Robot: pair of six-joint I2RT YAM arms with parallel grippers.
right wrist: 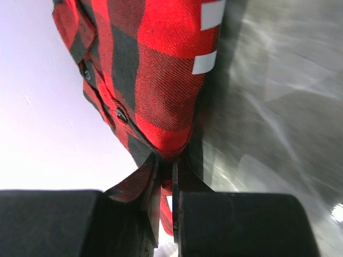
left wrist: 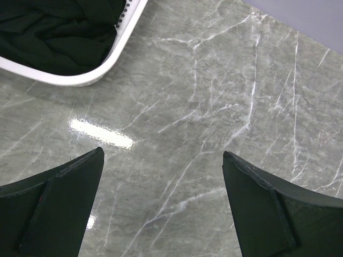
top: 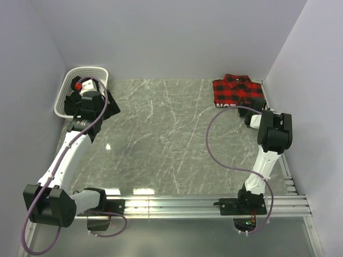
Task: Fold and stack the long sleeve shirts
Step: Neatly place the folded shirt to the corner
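Observation:
The red-and-black check flannel shirt (top: 238,91) lies folded at the far right of the table, near the right wall. My right gripper (top: 255,117) is at its near edge, shut on a fold of the flannel (right wrist: 161,91); the cloth is pinched between its fingertips (right wrist: 185,179). The black shirt (left wrist: 59,32) lies bunched inside the white lattice basket (top: 69,85) at the far left. My left gripper (top: 107,107) is beside the basket, over bare table, open and empty, its fingers (left wrist: 268,209) wide apart.
The grey marble table (top: 161,134) runs between the two arms. Lilac walls close in the left, back and right sides. A metal rail (top: 177,203) with the arm bases runs along the near edge. Cables loop from both arms.

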